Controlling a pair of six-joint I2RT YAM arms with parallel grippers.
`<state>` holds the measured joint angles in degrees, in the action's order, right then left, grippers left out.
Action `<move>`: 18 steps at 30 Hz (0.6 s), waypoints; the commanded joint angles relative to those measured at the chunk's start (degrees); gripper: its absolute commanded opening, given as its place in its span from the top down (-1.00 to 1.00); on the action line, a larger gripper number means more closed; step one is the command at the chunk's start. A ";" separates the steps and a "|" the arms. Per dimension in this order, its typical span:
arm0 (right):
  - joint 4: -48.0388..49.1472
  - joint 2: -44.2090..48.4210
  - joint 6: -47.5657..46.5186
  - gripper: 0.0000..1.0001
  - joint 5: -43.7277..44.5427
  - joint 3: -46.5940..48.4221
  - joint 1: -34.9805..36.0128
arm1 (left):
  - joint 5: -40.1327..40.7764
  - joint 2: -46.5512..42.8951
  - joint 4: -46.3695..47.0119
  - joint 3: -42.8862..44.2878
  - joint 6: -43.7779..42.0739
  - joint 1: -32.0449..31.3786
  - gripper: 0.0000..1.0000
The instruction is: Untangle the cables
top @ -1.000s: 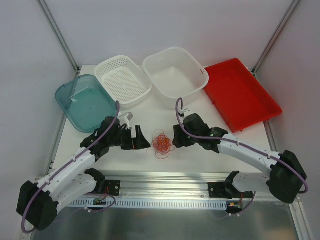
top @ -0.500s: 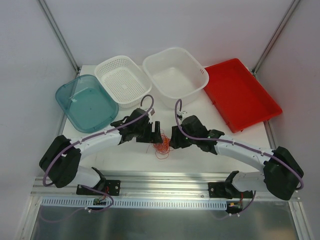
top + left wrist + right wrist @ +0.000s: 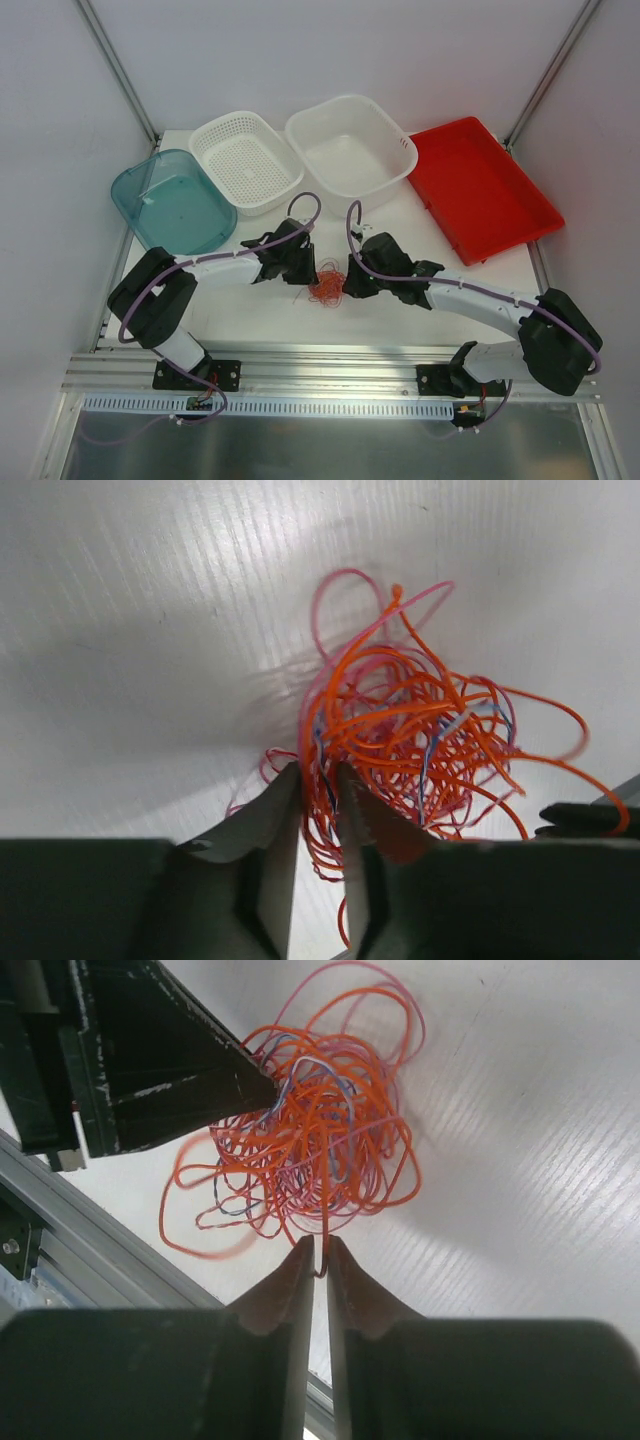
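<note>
A: Item 1, nearest edge?
B: Metal rail [image 3: 330, 362] along the front, w/ both arm bases [image 3: 470, 378] on it. White table [image 3: 250, 315] just beyond.

A: Item 2, cables. Loc.?
B: Cables [image 3: 326, 283]: one loose orange-red tangle, some pink and bluish strands mixed in. Lies on the table approx. mid-width, betw. the two grippers. Loops stick out on all sides; can't count indiv. strands.

A: Item 3, left gripper?
B: Left gripper [image 3: 303, 268] touches the tangle's left side. In the wrist view its fingers [image 3: 280, 810] are nearly together, pinching a small bunch of strands at the tangle's edge. Rest of the tangle fans out past the tips.

A: Item 4, right gripper?
B: Right gripper [image 3: 350, 283] touches the tangle's right side, opp. the left one. Its fingers [image 3: 350, 1290] are closed to a thin slit w/ an orange strand caught betw. the tips. Bulk of the tangle sits just ahead.

A: Far end?
B: Four containers in a row, left to right: teal tub [image 3: 175, 210], white perforated basket [image 3: 245, 160], white basin [image 3: 350, 150], red tray [image 3: 480, 190]. All well apart from the tangle.
</note>
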<state>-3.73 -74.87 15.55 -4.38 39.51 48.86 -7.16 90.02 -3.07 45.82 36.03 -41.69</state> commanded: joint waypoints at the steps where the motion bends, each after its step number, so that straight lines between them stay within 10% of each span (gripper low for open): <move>1: 0.74 2.26 -0.25 0.77 -0.63 0.04 0.27 | 3.20 1.65 2.37 0.76 1.50 -0.58 0.68; 4: -3.03 5.16 -1.31 0.98 -0.19 0.57 0.27 | 6.18 1.83 2.46 0.06 2.11 -0.58 1.00; 18: -32.81 32.21 -10.09 0.99 17.37 16.80 0.01 | 19.81 -5.11 -3.78 -3.64 3.61 -0.06 1.00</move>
<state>-27.27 -49.25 9.21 4.38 49.39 49.15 4.58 86.32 -0.78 43.33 40.42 -42.44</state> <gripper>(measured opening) 0.020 0.019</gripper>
